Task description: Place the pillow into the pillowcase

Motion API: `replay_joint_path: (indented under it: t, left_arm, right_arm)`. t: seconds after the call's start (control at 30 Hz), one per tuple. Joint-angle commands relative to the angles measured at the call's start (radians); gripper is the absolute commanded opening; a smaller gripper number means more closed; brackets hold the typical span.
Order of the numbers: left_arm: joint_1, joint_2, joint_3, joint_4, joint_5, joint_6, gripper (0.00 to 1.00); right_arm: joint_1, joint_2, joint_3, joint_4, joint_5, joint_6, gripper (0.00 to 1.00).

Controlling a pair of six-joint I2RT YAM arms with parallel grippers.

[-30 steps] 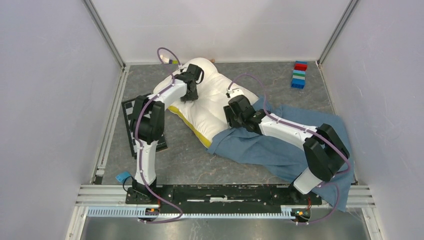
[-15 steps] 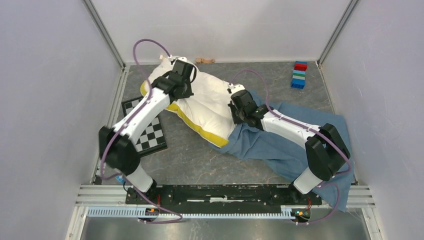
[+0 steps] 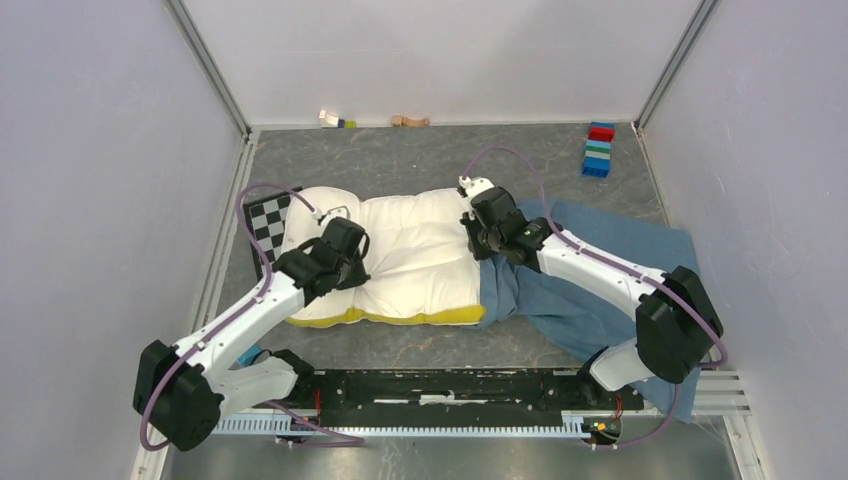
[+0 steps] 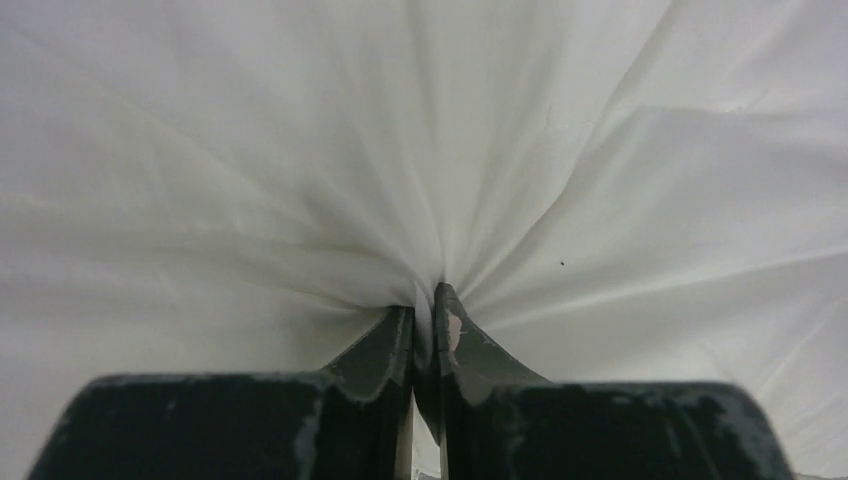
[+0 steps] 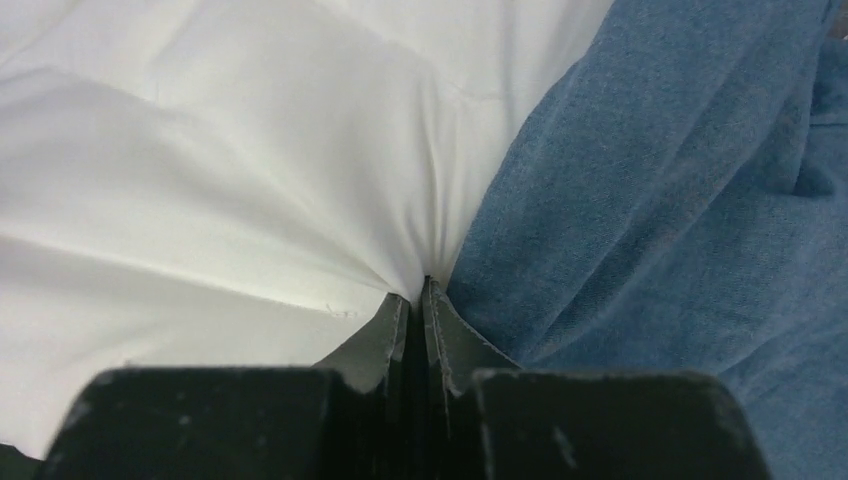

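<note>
Cream-white pillow [image 3: 420, 255], yellow-banded near edge, abutting wrinkled dusty-blue pillowcase [image 3: 600, 270]. Left fingers [image 4: 385, 345] and right fingers [image 5: 385, 330] each pinch pillow fabric.

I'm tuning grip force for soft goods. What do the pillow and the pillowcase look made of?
The pillow: smooth matte white woven cloth, perhaps cotton, over soft filling; it gathers in fine radiating creases where pinched. The pillowcase: matte dusty-blue cloth, denim-like; a flecked weave shows in the right wrist view.

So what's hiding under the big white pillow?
A checkered board pokes out from under the pillow at its left end, and the blue pillowcase meets its right end. Whatever else lies beneath is covered.
</note>
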Motion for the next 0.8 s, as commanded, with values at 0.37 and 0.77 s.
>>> replay_joint_path:
  t: [0.37, 0.77]
  left_arm:
    - [-0.001, -0.054, 0.167, 0.109, 0.103, 0.03, 0.85]
    - [0.005, 0.536, 0.526, 0.281, 0.079, 0.117, 1.0]
  right_arm:
    - [-0.009, -0.006, 0.265, -0.133, 0.239, -0.057, 0.52]
    - [-0.131, 0.265, 0.459, -0.157, 0.19, -0.069, 0.55]
